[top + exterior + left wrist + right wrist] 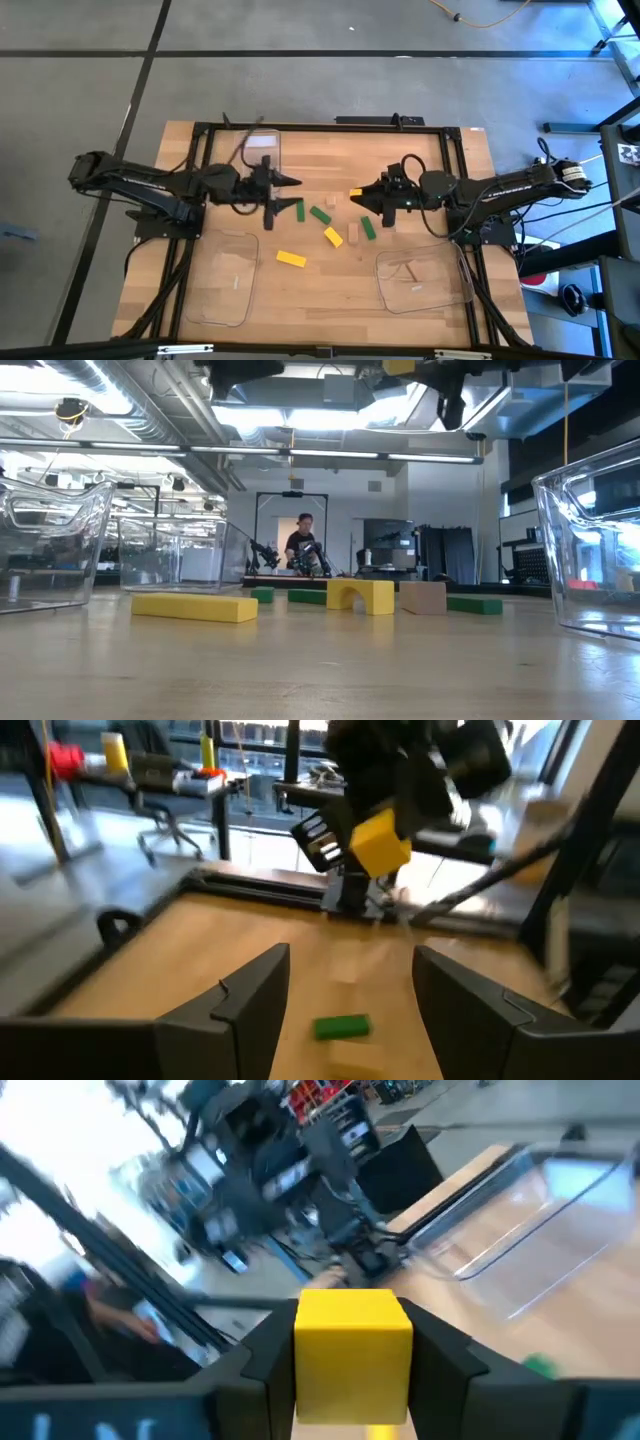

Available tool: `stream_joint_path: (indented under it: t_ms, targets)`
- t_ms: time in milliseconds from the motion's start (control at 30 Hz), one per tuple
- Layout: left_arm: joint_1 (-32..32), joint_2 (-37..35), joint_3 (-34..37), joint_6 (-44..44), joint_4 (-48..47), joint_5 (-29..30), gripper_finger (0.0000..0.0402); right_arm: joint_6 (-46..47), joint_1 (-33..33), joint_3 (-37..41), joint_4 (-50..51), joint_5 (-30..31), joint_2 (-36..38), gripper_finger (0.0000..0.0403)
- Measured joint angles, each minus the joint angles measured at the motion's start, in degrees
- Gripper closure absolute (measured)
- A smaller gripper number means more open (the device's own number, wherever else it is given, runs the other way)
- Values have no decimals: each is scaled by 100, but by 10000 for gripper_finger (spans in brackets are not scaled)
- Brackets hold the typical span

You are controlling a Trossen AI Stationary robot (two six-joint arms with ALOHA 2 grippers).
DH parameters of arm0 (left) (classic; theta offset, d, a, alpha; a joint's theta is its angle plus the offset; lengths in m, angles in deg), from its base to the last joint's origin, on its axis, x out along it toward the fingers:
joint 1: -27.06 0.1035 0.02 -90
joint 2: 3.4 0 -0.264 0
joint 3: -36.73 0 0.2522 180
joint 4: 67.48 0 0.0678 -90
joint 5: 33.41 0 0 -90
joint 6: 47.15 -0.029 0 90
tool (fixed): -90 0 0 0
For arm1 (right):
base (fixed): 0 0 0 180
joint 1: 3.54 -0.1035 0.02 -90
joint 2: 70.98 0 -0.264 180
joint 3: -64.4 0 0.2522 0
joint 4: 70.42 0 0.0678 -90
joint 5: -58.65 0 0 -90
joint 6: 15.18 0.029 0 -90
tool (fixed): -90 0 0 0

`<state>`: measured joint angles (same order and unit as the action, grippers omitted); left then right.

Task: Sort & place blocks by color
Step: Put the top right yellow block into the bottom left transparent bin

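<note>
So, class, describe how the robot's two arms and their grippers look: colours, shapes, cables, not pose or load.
Both arms are dark, near black, built of slim jointed segments. The left arm and right arm each end in a two-finger gripper: left gripper, right gripper. The fingers are flat, dark, angular plates. Thin dark cables loop above each wrist. The right arm's base end carries a pale marking.

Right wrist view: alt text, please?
The right end effector grips a yellow cube between its dark fingers. Beyond, the left arm faces it across the wooden table, beside a clear plastic tray.
</note>
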<state>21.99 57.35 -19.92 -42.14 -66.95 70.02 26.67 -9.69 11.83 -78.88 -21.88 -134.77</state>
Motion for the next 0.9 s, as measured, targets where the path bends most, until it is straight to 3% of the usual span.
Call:
stream_joint_path:
  t_ms: [167,300,533,900]
  targets:
    - [-409,736,-545,-1925,38,685,198,1441,0,-4,-898,-2,-550,269]
    - [-602,1294,-1026,-2974,47,1076,198,1927,0,-4,-1513,-2,-913,269]
    - [-591,1928,-1613,-3070,42,1147,198,1996,0,-5,-2300,17,-1333,269]
    - [-572,2074,-1696,-2946,239,1125,198,1803,-13,-662,-1971,-312,-1827,269]
